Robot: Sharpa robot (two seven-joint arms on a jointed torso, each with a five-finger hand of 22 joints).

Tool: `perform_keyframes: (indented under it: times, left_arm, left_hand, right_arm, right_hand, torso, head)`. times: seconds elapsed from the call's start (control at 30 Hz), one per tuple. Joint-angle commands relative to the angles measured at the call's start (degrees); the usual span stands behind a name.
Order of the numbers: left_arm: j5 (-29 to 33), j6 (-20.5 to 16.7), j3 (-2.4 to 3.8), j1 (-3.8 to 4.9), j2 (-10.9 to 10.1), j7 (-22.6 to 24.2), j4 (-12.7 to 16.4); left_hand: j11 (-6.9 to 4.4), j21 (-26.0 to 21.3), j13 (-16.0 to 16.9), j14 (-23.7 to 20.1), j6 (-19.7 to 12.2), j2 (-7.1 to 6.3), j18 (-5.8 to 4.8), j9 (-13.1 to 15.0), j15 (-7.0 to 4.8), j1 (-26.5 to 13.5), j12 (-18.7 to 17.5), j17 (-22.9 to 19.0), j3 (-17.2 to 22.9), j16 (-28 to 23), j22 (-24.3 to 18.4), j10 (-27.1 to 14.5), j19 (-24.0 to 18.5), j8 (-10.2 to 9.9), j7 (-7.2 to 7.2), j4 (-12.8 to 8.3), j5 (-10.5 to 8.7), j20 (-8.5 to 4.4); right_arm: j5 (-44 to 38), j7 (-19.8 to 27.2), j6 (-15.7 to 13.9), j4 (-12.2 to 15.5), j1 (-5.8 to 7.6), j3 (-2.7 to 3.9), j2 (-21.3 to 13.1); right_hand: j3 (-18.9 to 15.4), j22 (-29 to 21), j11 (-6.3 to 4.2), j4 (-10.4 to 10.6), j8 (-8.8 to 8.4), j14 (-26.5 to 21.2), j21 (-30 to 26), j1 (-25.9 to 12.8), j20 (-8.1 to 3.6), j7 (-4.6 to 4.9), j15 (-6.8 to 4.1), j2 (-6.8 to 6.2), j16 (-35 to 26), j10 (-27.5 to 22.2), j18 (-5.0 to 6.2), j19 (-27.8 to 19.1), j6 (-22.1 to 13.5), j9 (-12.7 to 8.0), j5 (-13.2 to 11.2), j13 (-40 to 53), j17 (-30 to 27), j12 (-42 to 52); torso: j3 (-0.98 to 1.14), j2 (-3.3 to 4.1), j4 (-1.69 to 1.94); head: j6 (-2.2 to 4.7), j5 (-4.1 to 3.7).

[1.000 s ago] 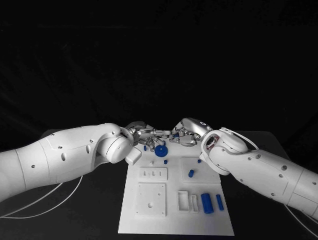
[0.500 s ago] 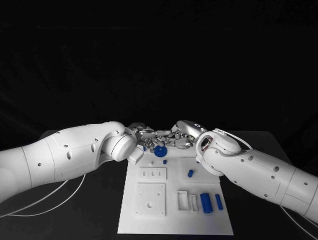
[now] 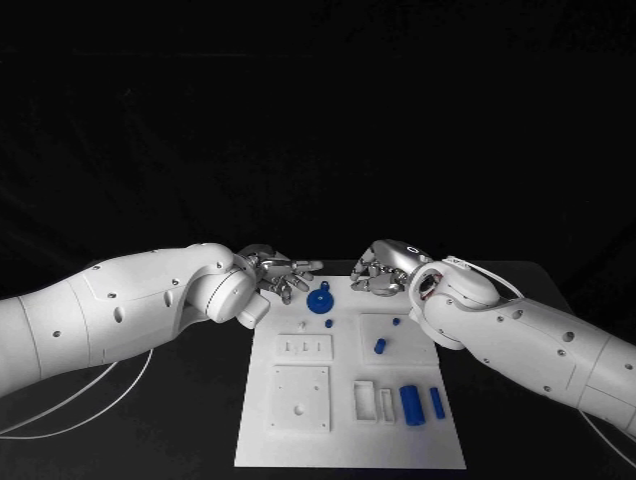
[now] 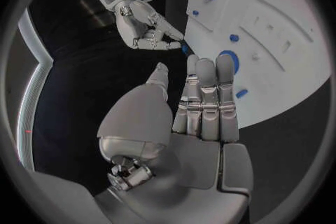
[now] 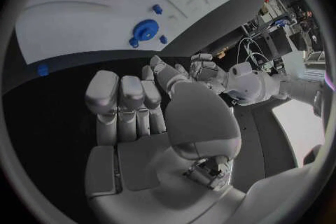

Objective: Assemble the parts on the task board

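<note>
1. Hovering above the far end of the flat white rectangular task board (image 3: 350, 400), upper centre of the head view: left silver many-fingered hand (image 3: 271, 273) and right silver many-fingered hand (image 3: 383, 270), apart, one on each side of the round blue disc part (image 3: 320, 297).
2. Left hand empty, fingers extended and slightly apart. Right hand empty too, fingers loosely bent, nothing between them.
3. Blue disc sits on the board's far end, between the hands, touched by neither; seating depth cannot be judged.
4. Small blue peg (image 3: 330, 323) just below the disc; short blue cylinder (image 3: 380, 346) mid-board; two upright blue blocks (image 3: 412, 405) lower right of the board, beside a white slotted fixture (image 3: 366, 399).
5. Risks, as judgement: both hands close together, so a simultaneous reach for the disc could cause finger collision; a glancing touch could tilt the disc or knock the nearby peg; pressing off-centre might jam a part or shift the board.
</note>
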Motion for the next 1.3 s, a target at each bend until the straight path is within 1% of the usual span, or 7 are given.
perform_keyframes:
  times: [0.03,0.3,0.57,0.63,0.87,1.13,1.3]
  left_arm:
    - [-0.78,-0.19,0.06,0.04,-0.86,1.29,0.46]
    - [0.26,0.88,0.06,0.0,-3.22,3.62,1.12]
    - [1.24,1.53,0.07,-0.02,-4.94,5.91,1.49]
    - [1.44,1.6,0.07,-0.03,-5.3,6.53,1.56]
    - [2.51,1.66,0.07,-0.08,-6.53,9.06,1.89]
    - [3.44,0.95,0.08,-0.1,-7.12,11.33,1.98]
    - [3.7,0.92,0.08,-0.1,-7.18,12.22,1.97]
  left_hand:
    - [0.44,-0.35,-0.06,0.0,0.07,-0.39,-0.3,0.06,0.16,0.27,-0.33,0.02,-0.03,-0.4,0.12,1.88,0.4,-0.2,0.01,-0.34,-0.34,0.19]
    - [1.04,-1.78,-0.57,-0.83,-1.85,-0.85,-0.31,-0.36,0.66,0.49,-1.29,-0.67,0.37,-2.0,-0.05,0.67,-0.01,-0.26,0.65,-0.56,-0.34,0.61]
    - [1.87,-5.35,-1.71,-1.35,-2.72,-1.38,-0.29,-0.42,1.51,0.78,-2.92,-3.26,1.16,-7.06,-1.78,-1.21,-0.3,-0.19,1.14,-0.55,-0.33,1.51]
    - [2.1,-6.75,-2.14,-1.35,-2.76,-1.51,-0.32,-0.4,1.76,0.86,-3.07,-4.07,1.31,-8.71,-2.59,-1.85,-0.27,-0.2,1.24,-0.56,-0.34,1.79]
    - [2.32,-9.67,-3.36,-0.4,-2.82,-1.29,-0.35,-0.3,1.92,1.66,-3.06,-4.39,1.67,-11.07,-3.91,-2.66,1.34,-0.2,1.33,-1.24,-0.32,1.96]
    - [2.35,-10.91,-3.78,-0.51,-2.69,-0.14,-0.41,-0.23,1.99,2.29,-3.09,-3.87,0.92,-11.94,-3.65,-2.86,1.65,-0.21,1.33,-2.72,-0.29,2.03]
    - [2.39,-11.51,-3.89,-0.49,-2.69,0.36,-0.42,-0.22,2.05,2.6,-3.09,-3.92,0.66,-12.46,-3.63,-3.05,1.71,-0.22,1.35,-3.36,-0.28,2.1]
  right_arm:
    - [0.34,0.49,-1.29,-0.15,0.0,0.03,-1.0]
    - [2.83,2.95,-3.96,-1.5,0.11,0.83,-3.7]
    - [4.44,5.03,-6.01,-5.04,0.46,2.66,-4.98]
    - [4.68,5.37,-6.41,-6.06,0.54,3.07,-5.17]
    - [4.98,6.07,-7.47,-9.12,0.74,3.96,-5.57]
    - [5.25,6.46,-9.33,-12.66,0.9,5.02,-5.63]
    - [5.52,6.64,-10.01,-14.61,0.99,5.31,-5.52]
  right_hand:
    - [0.26,7.48,0.04,0.43,-0.19,-0.04,-0.27,-0.09,-0.13,0.01,-0.21,-0.98,-0.38,-0.18,-0.23,2.12,-0.79,-0.33,0.35,1.18,-0.14,-0.16]
    - [1.8,7.43,0.98,2.18,-0.18,-0.02,-0.56,-0.9,0.46,1.65,0.46,-3.17,-0.49,-0.33,0.06,2.13,-5.59,-3.96,-0.31,0.98,-0.33,-0.34]
    - [2.43,7.31,1.37,3.74,-0.11,-0.08,-1.2,-0.49,0.85,2.32,0.78,-4.51,-0.78,-0.7,0.36,2.05,-7.39,-6.89,-0.77,0.33,-0.7,-1.0]
    - [2.59,7.31,1.39,4.28,0.03,-0.01,-1.24,-0.16,0.91,2.32,0.82,-4.8,-0.75,-0.73,0.45,2.07,-7.16,-8.29,-0.77,0.15,-0.81,-0.88]
    - [2.7,7.31,1.39,4.25,-0.15,-0.12,-1.34,-0.01,0.93,2.37,0.8,-4.86,-0.89,-0.86,0.43,2.08,-7.22,-8.53,-0.82,-0.05,-0.91,-1.08]
    - [3.98,7.28,1.39,4.17,-0.15,-0.17,-1.58,-0.01,0.9,2.4,0.77,-5.15,-1.1,-0.99,0.41,2.07,-7.13,-8.85,-1.08,-0.37,-1.16,-1.27]
    - [4.79,7.24,1.37,3.9,-0.15,-0.19,-1.77,-0.01,0.9,2.4,0.78,-5.33,-1.27,-1.1,0.4,2.04,-7.11,-8.89,-1.01,-0.54,-1.32,-1.46]
  torso:
    - [0.03,0.05,0.04]
    - [-0.05,0.01,0.01]
    - [0.06,0.09,0.06]
    - [0.01,0.11,0.09]
    - [0.03,0.07,0.08]
    - [0.03,0.0,0.04]
    - [0.04,-0.02,0.01]
  head:
    - [-0.06,-0.2]
    - [-0.1,-0.25]
    - [-0.21,-0.53]
    - [-0.27,-0.59]
    - [-0.43,-0.89]
    - [-0.07,-1.09]
    - [0.14,-1.1]
